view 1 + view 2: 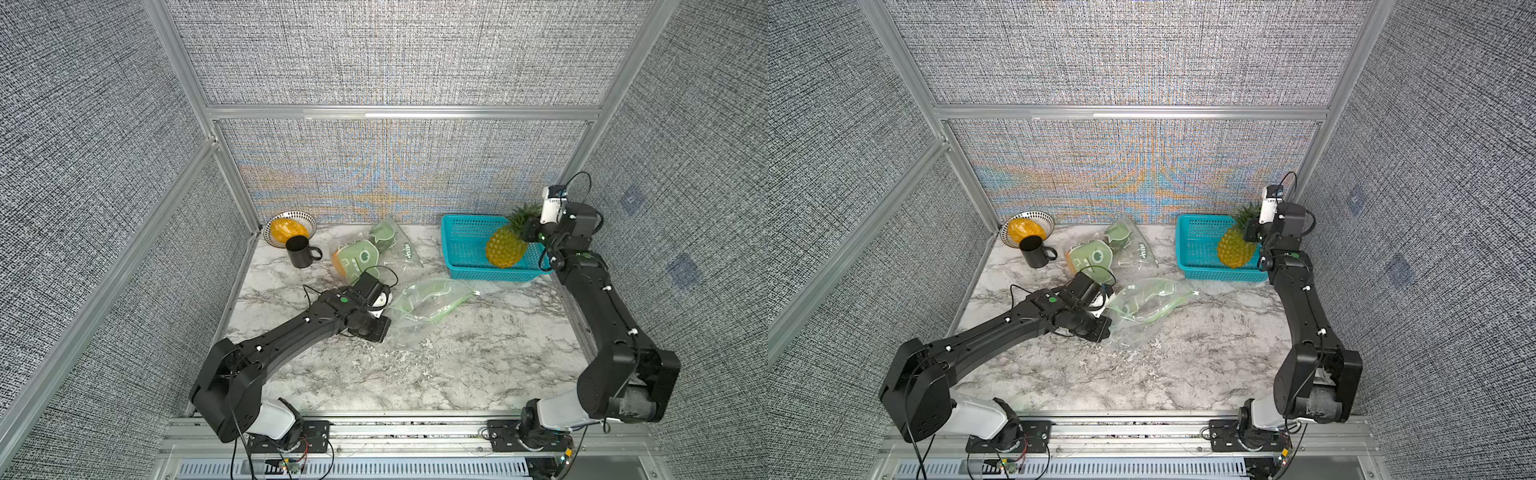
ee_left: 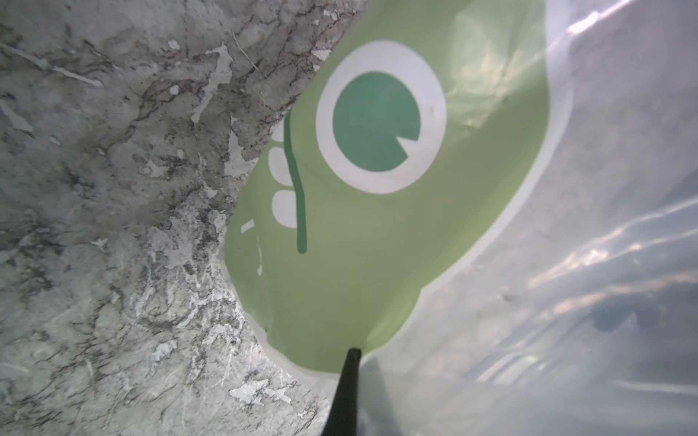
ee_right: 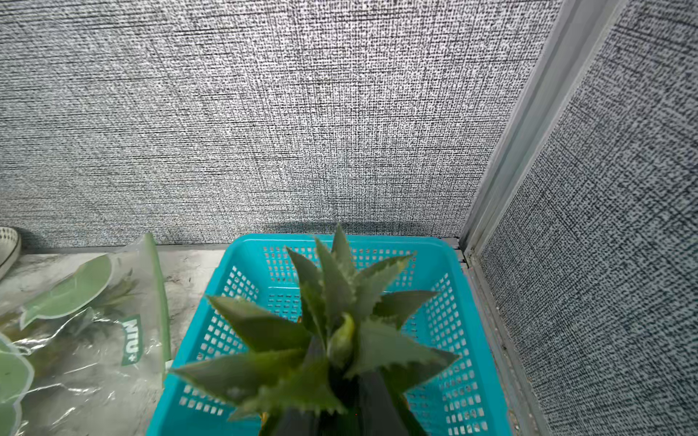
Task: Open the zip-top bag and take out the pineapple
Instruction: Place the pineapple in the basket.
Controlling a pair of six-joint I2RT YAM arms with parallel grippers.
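Top views first: the pineapple (image 1: pixel 505 249) is out of the bag already. It's gripped by its leafy crown in the right claw (image 1: pixel 524 230) and hung tilted over the right side of the teal basket (image 1: pixel 457 218). Whether its base touches the mesh can't be told. The emptied zip-top bag (image 1: pixel 428 303) is left slumped mid-surface, with one edge clamped in the tightly clenched left claw (image 1: pixel 386 329). In the left wrist view a dark finger (image 2: pixel 349 377) is seen pinching the green print.

So the take-out step looks basically done, and probably only the set-down is left. The fruit would need to be lowered past the basket rim and kept off it before the crown is let go. It's tilted, so a roll toward the low side should be expected. The bag could likely be dropped too.

Room is tight on the right. The aluminium side frame (image 3: pixel 528 151) and the back wall (image 3: pixel 264 132) are close behind the basket, so any retreat is best made back toward the open marble surface (image 1: pixel 457 365). A second bag (image 1: pixel 374 253) with fruit inside, a black mug (image 1: pixel 300 251) and a bowl (image 1: pixel 309 218) are parked at the back left, the bag close beside the basket.
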